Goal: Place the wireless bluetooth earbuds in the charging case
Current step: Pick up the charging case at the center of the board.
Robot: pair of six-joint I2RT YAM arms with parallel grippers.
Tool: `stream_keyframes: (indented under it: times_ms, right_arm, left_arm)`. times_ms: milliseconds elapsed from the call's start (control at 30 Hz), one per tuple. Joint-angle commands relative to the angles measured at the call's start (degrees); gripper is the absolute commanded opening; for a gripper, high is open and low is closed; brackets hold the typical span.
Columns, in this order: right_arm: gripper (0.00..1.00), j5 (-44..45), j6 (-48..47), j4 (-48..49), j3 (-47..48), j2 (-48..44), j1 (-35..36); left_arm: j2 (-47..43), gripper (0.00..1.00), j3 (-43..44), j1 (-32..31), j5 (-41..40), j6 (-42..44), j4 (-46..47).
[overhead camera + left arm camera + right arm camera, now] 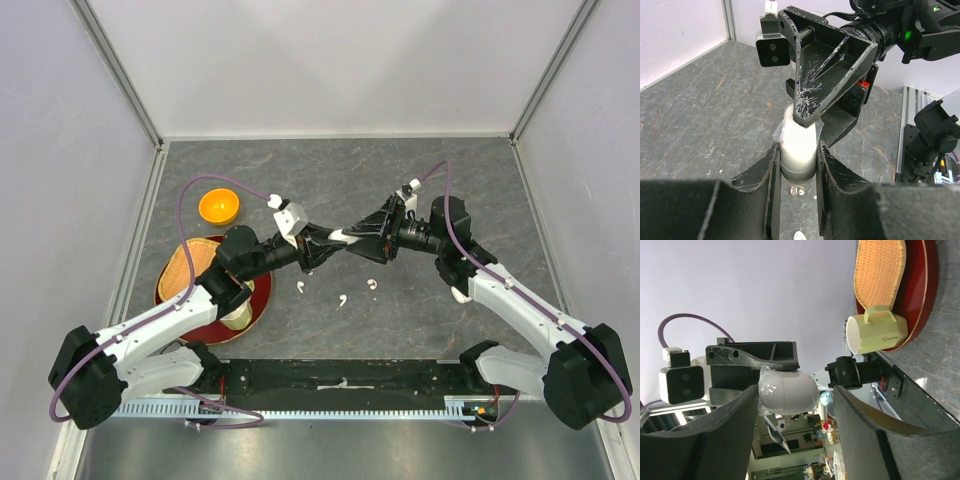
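- Far left on surface: orange bowl, mug
- Clamped shut in left jaws, above surface: white charging case
- Loose on surface beneath: three earbuds
- Parted around case's other end, gap beside one finger: right jaws

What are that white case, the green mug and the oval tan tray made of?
The charging case looks like hard plastic, glossy: bright highlights mirror on it. The mug is probably glazed ceramic, pale green with a smooth sheen. The oval tray seems woven wicker or rattan, matte: a basket weave shows.
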Motion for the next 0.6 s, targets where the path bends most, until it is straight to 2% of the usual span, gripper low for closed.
stream_keyframes:
  times_ms: [0,267,367,567]
  right_arm:
    - [0.66,1.01,3.79,6.18,-0.71,-0.33,0.28]
    - [0.62,1.54,5.37,8.21,-1.07,-0.24,0.2]
    - [0.54,1.46,6.08,9.35,-1.42,-0.06,0.2]
    - [0.45,1.19,6.52,9.44,-1.77,-0.24,0.2]
  left_arm:
    - [-0.07,0.02,-0.21,0.09,0.33,0.35,3.94]
    - [0.99,0.02,-0.12,0.0,0.59,0.18,3.68]
    - [1.25,0.02,-0.04,-0.09,0.68,0.18,3.68]
    - [1.6,0.02,-0.04,-0.09,-0.02,-0.09,3.86]
